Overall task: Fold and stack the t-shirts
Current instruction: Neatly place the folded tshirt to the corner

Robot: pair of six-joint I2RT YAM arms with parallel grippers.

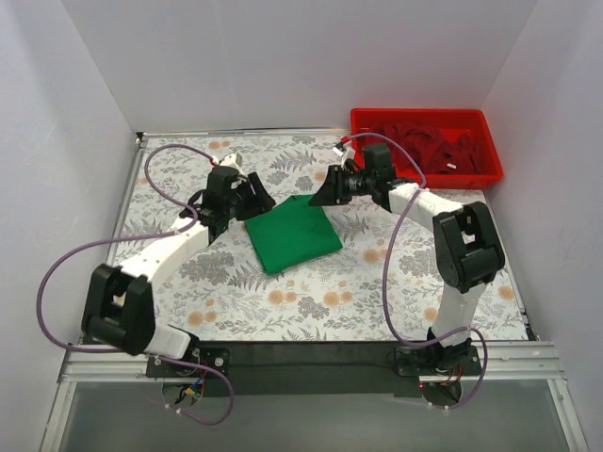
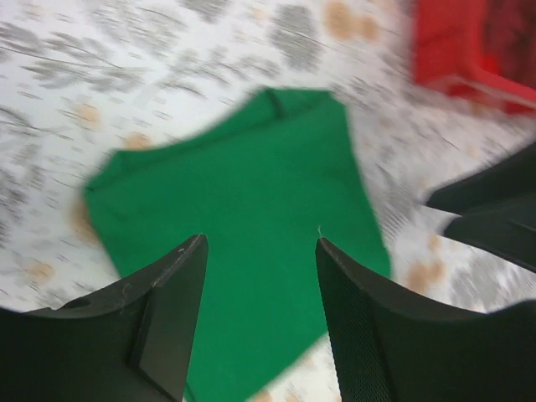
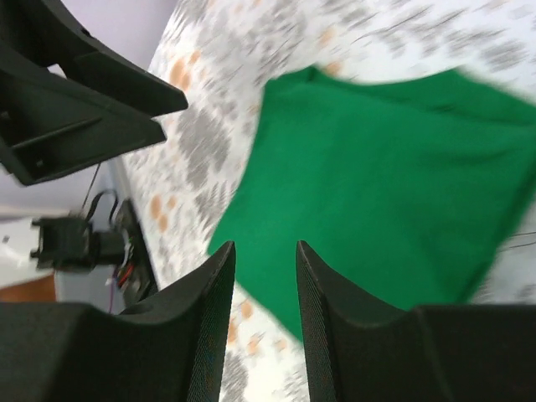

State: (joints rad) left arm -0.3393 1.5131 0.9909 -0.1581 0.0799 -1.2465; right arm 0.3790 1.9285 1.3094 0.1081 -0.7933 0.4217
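Observation:
A bright green t-shirt [image 1: 292, 234] lies folded into a flat square on the floral table. It also shows in the left wrist view [image 2: 251, 209] and in the right wrist view [image 3: 394, 176]. My left gripper [image 1: 256, 196] hovers at its far left corner, open and empty [image 2: 261, 244]. My right gripper [image 1: 318, 196] hovers at its far right corner, open and empty [image 3: 265, 247]. Dark red t-shirts [image 1: 443, 146] lie crumpled in the red bin [image 1: 372, 118].
The red plastic bin stands at the far right corner, just behind the right arm; it shows in the left wrist view [image 2: 452, 42]. White walls close the table on three sides. Purple cables loop off both arms.

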